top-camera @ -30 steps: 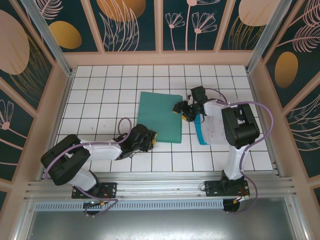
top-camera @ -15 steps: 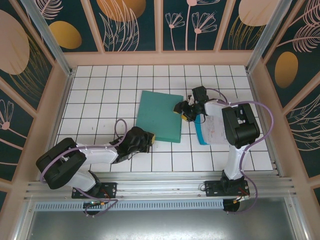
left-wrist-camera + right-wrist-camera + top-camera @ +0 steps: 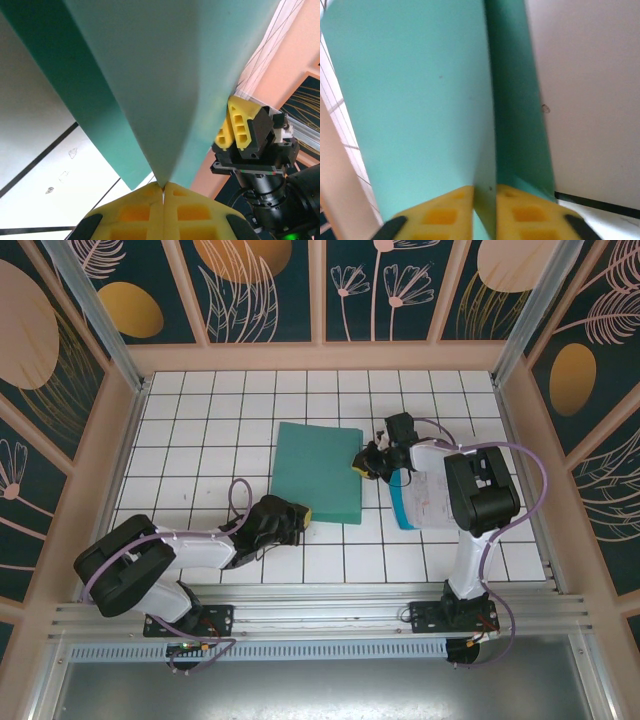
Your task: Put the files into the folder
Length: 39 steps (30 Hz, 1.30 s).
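Folder [image 3: 318, 472]: teal-green, on the white tiled table [image 3: 200, 420], lying between the two sets of jaws and held by the left, with the right still closing on it.

Left gripper [image 3: 298, 517]: clenched on the folder's near corner. In its wrist camera the yellow fingers [image 3: 130, 215] press together with the tip of the teal cover pinched in the seam between them. From that seam the cover fans out and away from the jaws as a pale sheet. A darker teal plane sits just beside it on the left, and the two meet in a wedge at the jaws. I cannot tell whether one cover or both are in the pinch.

Right gripper [image 3: 360, 462]: closing on the right long edge of the folder. In its wrist camera the fingers [image 3: 445, 210] stand either side of the thin teal edge, which runs straight out from the narrow slot between them. Pale teal lies to the left of that edge, darker teal to the right, and white table beyond that.

Files [image 3: 430, 502]: white printed sheets, flat on the table behind the right jaws, partly under that arm's forearm. They lie apart from the folder and are held by neither gripper.
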Each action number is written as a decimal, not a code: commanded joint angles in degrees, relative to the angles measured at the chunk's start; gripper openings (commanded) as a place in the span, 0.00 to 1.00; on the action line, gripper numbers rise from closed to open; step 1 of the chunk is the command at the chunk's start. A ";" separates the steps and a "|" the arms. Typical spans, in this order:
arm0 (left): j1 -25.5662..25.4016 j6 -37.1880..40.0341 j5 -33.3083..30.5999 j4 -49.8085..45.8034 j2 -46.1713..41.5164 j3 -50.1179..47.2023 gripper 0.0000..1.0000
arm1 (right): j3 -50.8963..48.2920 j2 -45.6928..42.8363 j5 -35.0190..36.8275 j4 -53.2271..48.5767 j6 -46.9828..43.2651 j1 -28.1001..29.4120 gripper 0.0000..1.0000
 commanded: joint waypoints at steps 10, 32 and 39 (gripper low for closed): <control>-0.31 3.29 2.28 -22.53 -8.78 5.66 0.56 | -2.58 -5.88 0.84 1.09 3.56 0.14 0.00; -9.40 74.91 -15.83 -89.12 35.01 89.30 0.53 | 5.43 -5.52 -0.27 -6.22 6.91 1.37 0.00; -12.81 79.58 -27.89 -94.81 41.40 97.39 0.54 | 7.78 -4.16 -2.71 -6.46 6.96 0.81 0.00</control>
